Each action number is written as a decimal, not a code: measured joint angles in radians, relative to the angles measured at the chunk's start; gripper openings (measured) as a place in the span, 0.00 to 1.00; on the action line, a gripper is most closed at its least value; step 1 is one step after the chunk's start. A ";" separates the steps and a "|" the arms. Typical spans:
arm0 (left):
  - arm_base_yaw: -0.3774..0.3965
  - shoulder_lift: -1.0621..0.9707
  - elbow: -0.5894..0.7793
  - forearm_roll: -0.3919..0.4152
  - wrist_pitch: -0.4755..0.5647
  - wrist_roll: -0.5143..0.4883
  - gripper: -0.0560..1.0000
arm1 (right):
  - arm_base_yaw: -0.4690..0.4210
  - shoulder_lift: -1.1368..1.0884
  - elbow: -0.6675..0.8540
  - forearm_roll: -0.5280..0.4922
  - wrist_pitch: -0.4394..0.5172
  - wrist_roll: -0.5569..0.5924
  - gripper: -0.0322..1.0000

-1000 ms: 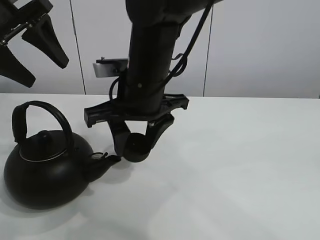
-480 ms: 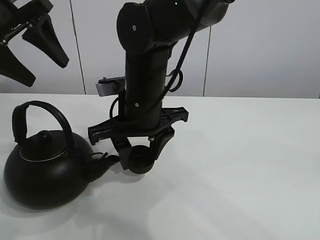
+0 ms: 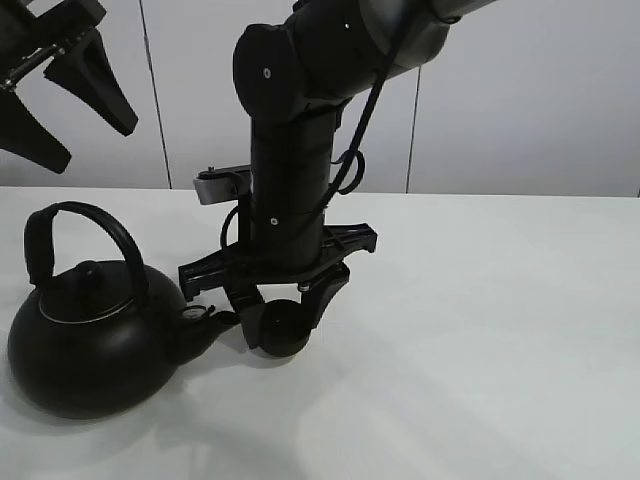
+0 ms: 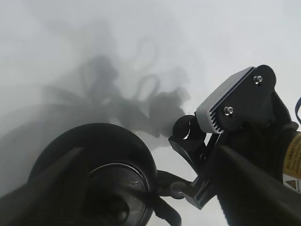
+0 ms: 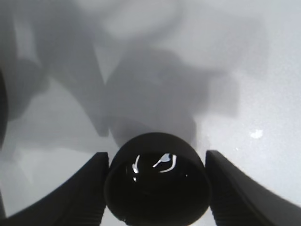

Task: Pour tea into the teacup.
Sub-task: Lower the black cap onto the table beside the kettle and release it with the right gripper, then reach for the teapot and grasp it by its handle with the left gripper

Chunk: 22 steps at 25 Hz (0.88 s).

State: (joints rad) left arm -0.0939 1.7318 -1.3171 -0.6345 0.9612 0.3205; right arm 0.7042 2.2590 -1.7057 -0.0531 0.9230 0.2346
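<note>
The small black teacup [image 3: 282,329] is held low over the white table [image 3: 480,330], just right of the kettle's spout [image 3: 207,322]. My right gripper [image 3: 284,318] is shut on it, one finger on each side; it reaches across the middle. In the right wrist view the teacup [image 5: 157,181] sits between the fingers [image 5: 77,195], with glints of light inside. No stream of tea shows. The big black kettle [image 3: 90,345] stands upright on the table at the left. My left gripper [image 3: 62,95] is open and empty, high above the kettle [image 4: 94,172].
The white table stretches to the right of the cup and toward the front. A pale wall with vertical seams [image 3: 412,120] stands behind it. The right arm's thick black column [image 3: 295,170] rises over the table's middle.
My right arm has lowered the teacup toward the table and shifted it slightly right. The kettle and the left gripper have not moved.
</note>
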 joint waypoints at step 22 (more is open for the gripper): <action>0.000 0.000 0.000 0.000 -0.003 0.000 0.56 | -0.241 -0.239 -0.008 -0.111 0.025 -0.025 0.53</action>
State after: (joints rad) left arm -0.0939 1.7318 -1.3171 -0.6345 0.9584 0.3205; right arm 0.4629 2.0196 -1.7141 -0.1643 0.9480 0.2097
